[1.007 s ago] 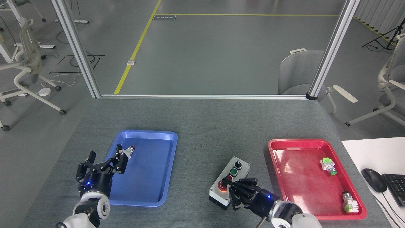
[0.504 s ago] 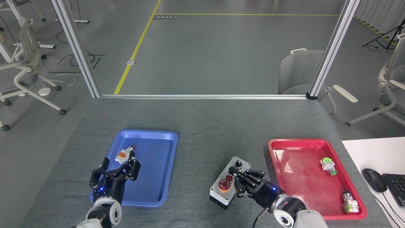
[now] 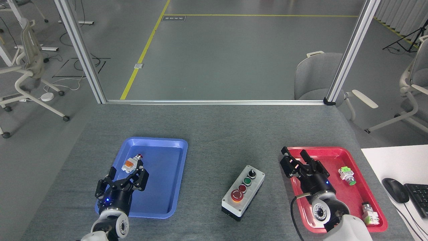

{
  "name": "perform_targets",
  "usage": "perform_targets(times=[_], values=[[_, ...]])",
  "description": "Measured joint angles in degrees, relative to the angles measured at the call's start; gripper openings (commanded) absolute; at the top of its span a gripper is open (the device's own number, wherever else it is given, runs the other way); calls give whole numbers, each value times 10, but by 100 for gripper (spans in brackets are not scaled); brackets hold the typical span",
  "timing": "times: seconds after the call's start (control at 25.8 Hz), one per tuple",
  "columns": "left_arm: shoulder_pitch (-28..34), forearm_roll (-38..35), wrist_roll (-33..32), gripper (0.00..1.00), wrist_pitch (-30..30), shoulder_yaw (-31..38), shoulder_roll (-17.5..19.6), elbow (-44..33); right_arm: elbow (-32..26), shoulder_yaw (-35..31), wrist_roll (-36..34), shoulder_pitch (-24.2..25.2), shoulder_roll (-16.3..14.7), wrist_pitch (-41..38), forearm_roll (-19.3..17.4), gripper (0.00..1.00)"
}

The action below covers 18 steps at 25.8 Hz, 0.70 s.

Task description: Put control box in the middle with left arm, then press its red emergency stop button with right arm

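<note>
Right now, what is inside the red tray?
Two small push-button parts lie in the red tray: a green-tipped one toward the back and another near the front corner. The right gripper, open, and its arm cover the left part of the tray.

Bright, even overhead light fills the scene, sharp from edge to edge with no motion blur. Shadows are soft and short (the control box [image 3: 243,192] casts only a thin dark rim onto the tabletop [image 3: 214,134]). Pale glare sits on the red tray [image 3: 334,197] and streaks the glossy floor [image 3: 234,50].
</note>
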Motion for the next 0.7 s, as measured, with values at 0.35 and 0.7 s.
perform_targets(times=[0.35,0.7], values=[[0,0,0,99,0,0,0,0,-5,-48,-18,36,-6,80,27,99],[0,1,0,99,0,0,0,1,-18,-50,-141,77,21,108,95,99]])
